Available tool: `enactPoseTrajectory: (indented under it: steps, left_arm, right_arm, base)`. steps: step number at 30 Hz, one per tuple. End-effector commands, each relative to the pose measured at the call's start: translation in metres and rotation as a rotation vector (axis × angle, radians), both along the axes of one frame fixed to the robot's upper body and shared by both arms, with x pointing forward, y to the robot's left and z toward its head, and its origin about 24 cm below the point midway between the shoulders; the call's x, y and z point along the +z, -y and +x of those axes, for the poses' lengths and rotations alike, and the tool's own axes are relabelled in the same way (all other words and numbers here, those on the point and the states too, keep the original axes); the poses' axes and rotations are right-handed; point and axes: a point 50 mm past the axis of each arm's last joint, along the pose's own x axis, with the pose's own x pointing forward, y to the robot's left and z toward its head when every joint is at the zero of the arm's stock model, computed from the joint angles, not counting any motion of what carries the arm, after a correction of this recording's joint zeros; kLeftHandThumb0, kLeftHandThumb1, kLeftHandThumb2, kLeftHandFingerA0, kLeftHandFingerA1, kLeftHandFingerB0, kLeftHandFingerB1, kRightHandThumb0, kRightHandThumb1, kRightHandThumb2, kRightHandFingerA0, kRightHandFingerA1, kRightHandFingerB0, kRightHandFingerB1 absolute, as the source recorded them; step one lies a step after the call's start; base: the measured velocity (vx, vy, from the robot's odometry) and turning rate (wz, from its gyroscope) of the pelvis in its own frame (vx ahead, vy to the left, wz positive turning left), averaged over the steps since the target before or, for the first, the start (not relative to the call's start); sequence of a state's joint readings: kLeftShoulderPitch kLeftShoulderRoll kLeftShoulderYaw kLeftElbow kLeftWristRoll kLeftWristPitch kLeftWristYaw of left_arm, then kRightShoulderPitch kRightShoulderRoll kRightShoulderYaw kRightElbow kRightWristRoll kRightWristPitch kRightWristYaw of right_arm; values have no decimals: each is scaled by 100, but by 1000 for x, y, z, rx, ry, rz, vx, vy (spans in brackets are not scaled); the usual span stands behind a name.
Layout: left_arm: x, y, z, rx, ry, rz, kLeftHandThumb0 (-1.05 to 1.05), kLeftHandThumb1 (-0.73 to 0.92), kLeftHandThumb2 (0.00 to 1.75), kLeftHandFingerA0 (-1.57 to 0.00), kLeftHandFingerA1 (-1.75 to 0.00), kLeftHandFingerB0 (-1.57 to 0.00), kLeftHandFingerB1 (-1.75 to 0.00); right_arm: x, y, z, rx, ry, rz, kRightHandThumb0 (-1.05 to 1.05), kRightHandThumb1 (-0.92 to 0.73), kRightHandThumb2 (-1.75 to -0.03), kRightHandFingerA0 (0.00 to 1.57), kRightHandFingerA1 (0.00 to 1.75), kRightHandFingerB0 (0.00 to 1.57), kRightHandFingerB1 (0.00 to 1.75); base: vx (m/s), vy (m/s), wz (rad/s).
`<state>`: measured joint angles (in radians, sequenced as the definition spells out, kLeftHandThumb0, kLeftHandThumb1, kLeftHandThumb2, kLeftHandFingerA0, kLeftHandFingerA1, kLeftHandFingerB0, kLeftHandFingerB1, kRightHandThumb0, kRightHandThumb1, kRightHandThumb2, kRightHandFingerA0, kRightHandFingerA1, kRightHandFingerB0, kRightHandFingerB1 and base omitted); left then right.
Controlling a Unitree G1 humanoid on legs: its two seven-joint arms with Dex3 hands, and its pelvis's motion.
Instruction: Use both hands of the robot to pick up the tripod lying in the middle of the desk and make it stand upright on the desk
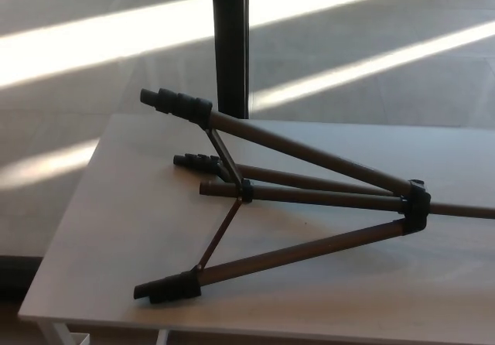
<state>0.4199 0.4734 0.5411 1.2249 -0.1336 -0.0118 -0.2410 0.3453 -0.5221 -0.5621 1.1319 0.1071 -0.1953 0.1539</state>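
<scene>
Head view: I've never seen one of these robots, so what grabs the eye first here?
A tripod lies on its side across a pale desk, legs splayed toward the left and the hub near the right edge. Behind the desk, bright bands of sunlight cross the floor, cut by a dark upright post. Neither robot hand shows.

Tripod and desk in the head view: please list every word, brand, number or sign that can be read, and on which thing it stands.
None: no text can be read.
Tripod: no word, brand or number shows on its legs, black feet or hub.
Desk: plain top, no label or sign.
</scene>
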Motion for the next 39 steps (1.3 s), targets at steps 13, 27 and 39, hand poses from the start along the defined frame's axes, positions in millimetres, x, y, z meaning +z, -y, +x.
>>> enactPoseTrajectory:
  steps: [13, 27, 39]
  left_arm:
    - [75, -57, 129, -85, 670, 243, -69, 75, 63, -56, -59, -48, -44]
    - [275, -20, 281, -532, 1420, 423, -89, 38, 90, -82, -66, -78, -54]
    - [363, 85, 324, -986, 1716, 471, -69, 74, 62, -52, -59, -52, -48]
  right_arm:
    - [82, 27, 67, -46, 863, 36, -81, -75, -63, 58, 46, 37, 33]
    - [191, -102, 176, 428, 1385, 255, -77, -76, -63, 71, 64, 52, 39]
    - [190, -195, 202, 642, 1438, 619, -76, -76, -63, 63, 69, 44, 45]
  base:
    - [0, 0, 0]
    - [0, 0, 0]
    - [0, 0, 0]
